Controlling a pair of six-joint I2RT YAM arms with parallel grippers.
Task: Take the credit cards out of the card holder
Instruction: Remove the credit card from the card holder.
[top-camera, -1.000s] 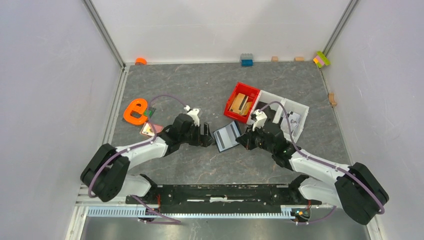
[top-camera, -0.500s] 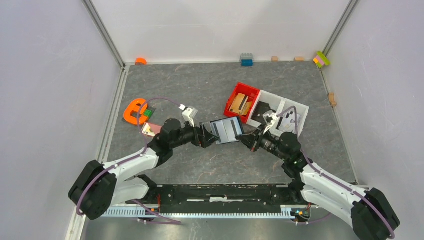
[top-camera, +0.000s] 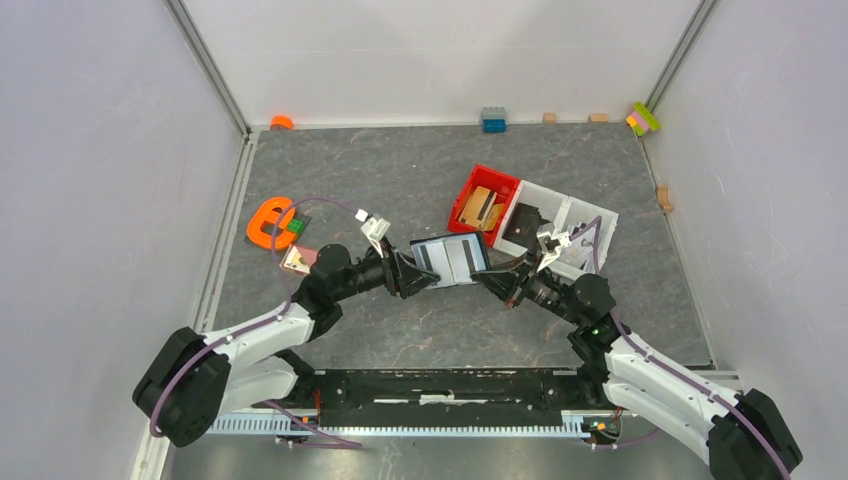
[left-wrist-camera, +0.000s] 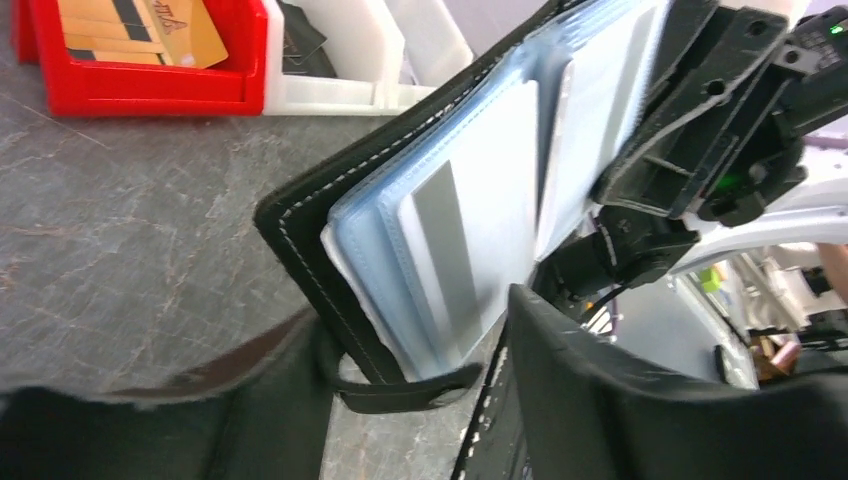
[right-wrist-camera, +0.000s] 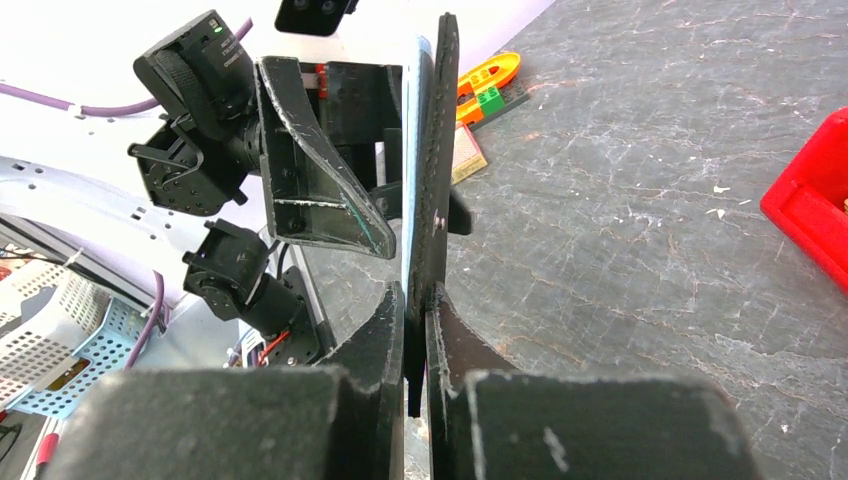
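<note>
The holder (top-camera: 452, 258) hangs open above the middle of the table (top-camera: 400, 170), between the two claws and just in front of the red bin (top-camera: 490, 172). Its long axis runs left to right, from one claw to the other. The pale blue inside faces up toward the top camera, and the fold crosses the short way.

The right claw (top-camera: 490, 280) is closed on the holder's right edge. In the right wrist view its fingers (right-wrist-camera: 385, 325) pinch the black cover, and the holder (right-wrist-camera: 438, 150) shows edge-on, pointing straight away from the claw.

The left claw (left-wrist-camera: 420, 330) stands open with one jaw on each side of the holder's left near corner. I cannot tell whether either jaw presses on it. The strap (left-wrist-camera: 400, 395) hangs at that corner, between the jaws.

Two grey-white cards (left-wrist-camera: 470, 230) sit in the blue sleeves, long sides parallel to the fold. A pinkish card (top-camera: 298, 260) lies flat on the table at the left, beside an orange toy (top-camera: 268, 222).
</note>
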